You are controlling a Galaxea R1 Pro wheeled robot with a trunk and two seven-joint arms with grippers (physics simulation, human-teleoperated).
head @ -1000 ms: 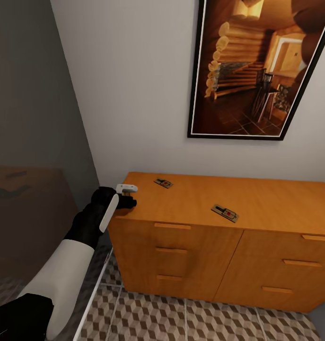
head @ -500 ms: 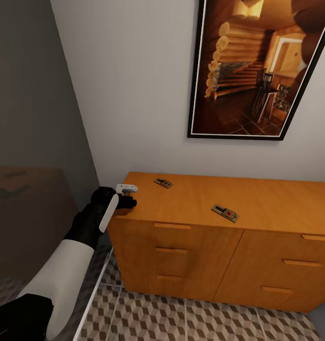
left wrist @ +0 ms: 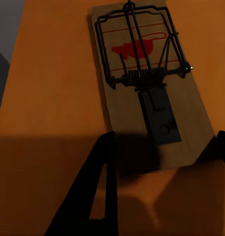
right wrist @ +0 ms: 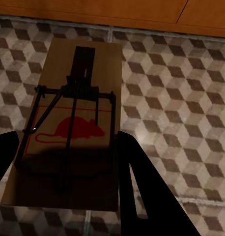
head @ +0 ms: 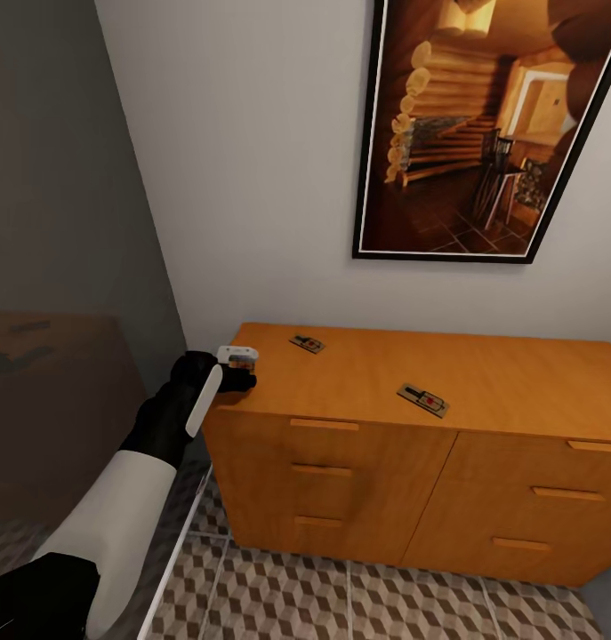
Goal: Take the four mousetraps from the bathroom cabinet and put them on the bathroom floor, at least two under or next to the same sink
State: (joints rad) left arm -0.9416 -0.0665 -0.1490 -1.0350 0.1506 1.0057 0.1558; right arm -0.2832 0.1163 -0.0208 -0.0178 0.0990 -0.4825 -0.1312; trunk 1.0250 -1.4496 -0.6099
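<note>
Mousetraps: flat rectangular tan wooden boards with dark wire springs and a red mouse mark. Two are seen lying flat on the smooth top of the wide orange-brown wooden cabinet (head: 412, 462), one near the rear edge (head: 307, 343), one nearer the front (head: 422, 399). A third (left wrist: 147, 83) is framed between the dark fingers of the left gripper (head: 240, 366) at the cabinet's left corner; the jaws are parted on either side of the board's near end, and contact cannot be told. A fourth (right wrist: 70, 132) is held flat between the closed-in fingers of the right gripper (right wrist: 68, 162), above the bathroom floor (right wrist: 191, 103), matt tiles printed with brown, tan and white cubes. No trap is judged placed yet; all four placements are left.
</note>
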